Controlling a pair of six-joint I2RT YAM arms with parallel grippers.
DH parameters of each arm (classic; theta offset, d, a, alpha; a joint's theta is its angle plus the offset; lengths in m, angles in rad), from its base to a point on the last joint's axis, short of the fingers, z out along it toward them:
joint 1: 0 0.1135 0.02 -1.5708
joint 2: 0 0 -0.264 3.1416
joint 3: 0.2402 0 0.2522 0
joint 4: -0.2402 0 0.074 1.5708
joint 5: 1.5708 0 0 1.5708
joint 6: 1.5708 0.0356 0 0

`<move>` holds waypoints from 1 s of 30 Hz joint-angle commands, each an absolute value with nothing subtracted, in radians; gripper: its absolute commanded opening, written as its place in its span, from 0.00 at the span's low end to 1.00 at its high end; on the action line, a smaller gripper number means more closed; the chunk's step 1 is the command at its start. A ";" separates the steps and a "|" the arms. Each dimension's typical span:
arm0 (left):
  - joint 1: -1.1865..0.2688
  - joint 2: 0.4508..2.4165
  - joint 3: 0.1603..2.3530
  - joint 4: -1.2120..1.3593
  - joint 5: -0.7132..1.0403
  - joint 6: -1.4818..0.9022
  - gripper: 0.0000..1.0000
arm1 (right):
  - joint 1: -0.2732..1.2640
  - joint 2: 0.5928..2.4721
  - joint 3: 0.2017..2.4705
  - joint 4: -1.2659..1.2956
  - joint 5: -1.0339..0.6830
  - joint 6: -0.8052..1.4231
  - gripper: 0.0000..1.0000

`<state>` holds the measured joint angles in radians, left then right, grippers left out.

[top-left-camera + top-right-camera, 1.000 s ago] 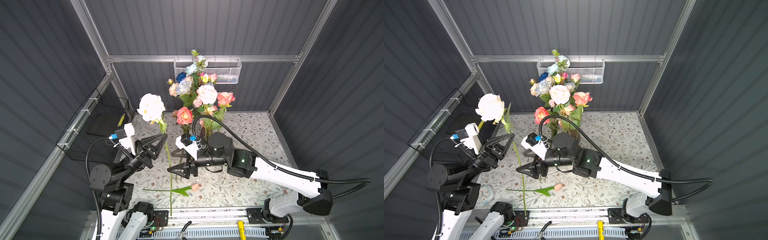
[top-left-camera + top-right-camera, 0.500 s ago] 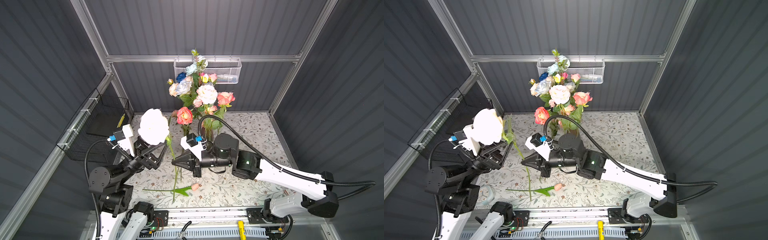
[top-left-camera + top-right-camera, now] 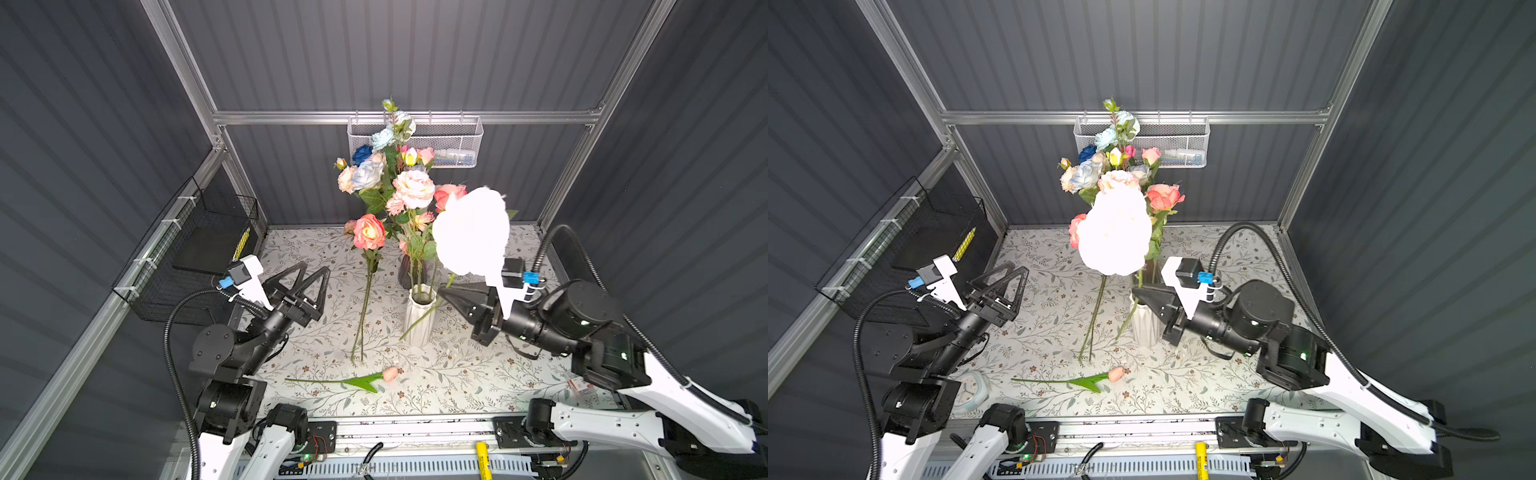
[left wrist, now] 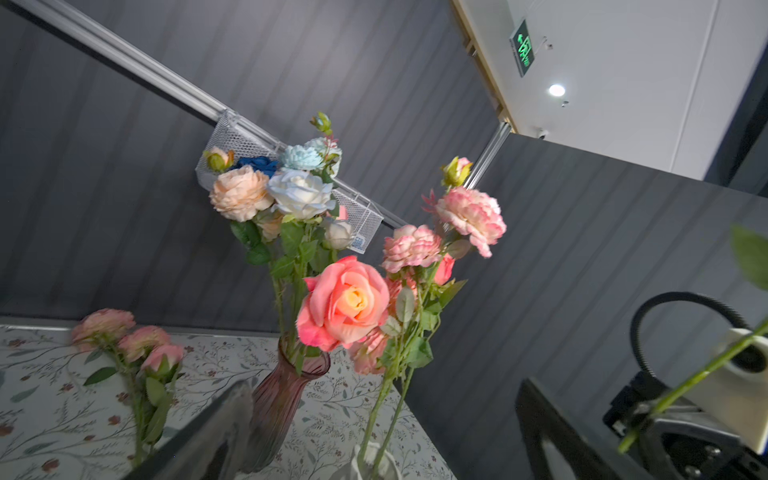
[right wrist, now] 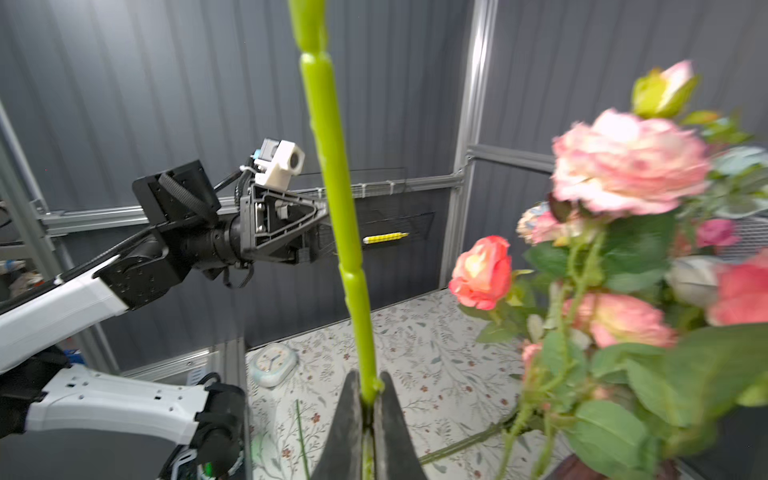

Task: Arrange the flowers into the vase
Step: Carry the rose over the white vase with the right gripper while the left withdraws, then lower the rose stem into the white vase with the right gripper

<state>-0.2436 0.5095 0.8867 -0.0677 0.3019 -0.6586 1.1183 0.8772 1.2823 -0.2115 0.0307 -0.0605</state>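
Right wrist view: the right gripper is clamped on a thick green stem, one finger pressed to each side. In both top views that stem carries a big white flower, washed out by the light. The head sits above the gripper, just beside the bouquets. Below the grip the stem slants down across the outside wall of the white ribbed vase, and its end is outside the mouth.

Left gripper: fingers spread wide, nothing between them, well apart from the vases.

Containers:
- White ribbed vase: a few green stems stand in it and rise toward pink frilled blooms.
- Purple glass vase, just behind it: a taller bunch with peach, pale blue and dark blue heads and a cream rose.
- White mesh basket on the back rail: something pale inside, too small for us to name.
- Black wire basket on the left wall: a yellow stick-like item.

On the flowered cloth:
- One pink bud lies flat on its stem near the front.
- A peach-pink rose stands left of the vases. Thin stems run from under it to the cloth, and we cannot tell what props them.
- A small pale clock lies by the left arm's base.
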 commanded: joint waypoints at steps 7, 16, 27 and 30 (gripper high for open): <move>-0.249 0.519 0.875 -0.151 0.256 -0.615 1.00 | 0.994 0.926 1.446 -0.262 0.128 -0.226 0.00; -0.249 0.522 0.872 -0.174 0.250 -0.601 1.00 | 0.791 0.972 1.330 -0.165 -0.079 -0.055 0.00; -0.249 0.541 0.842 -0.182 0.242 -0.595 1.00 | 0.720 1.026 1.134 -0.075 -0.116 0.110 0.12; -0.249 0.559 0.842 -0.185 0.245 -0.596 1.00 | 0.708 1.034 1.117 -0.091 -0.132 0.139 0.30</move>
<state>-0.2436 0.5476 0.8551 -0.1722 0.2497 -0.6197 0.7185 1.0409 1.1213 -0.1261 -0.1059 0.0887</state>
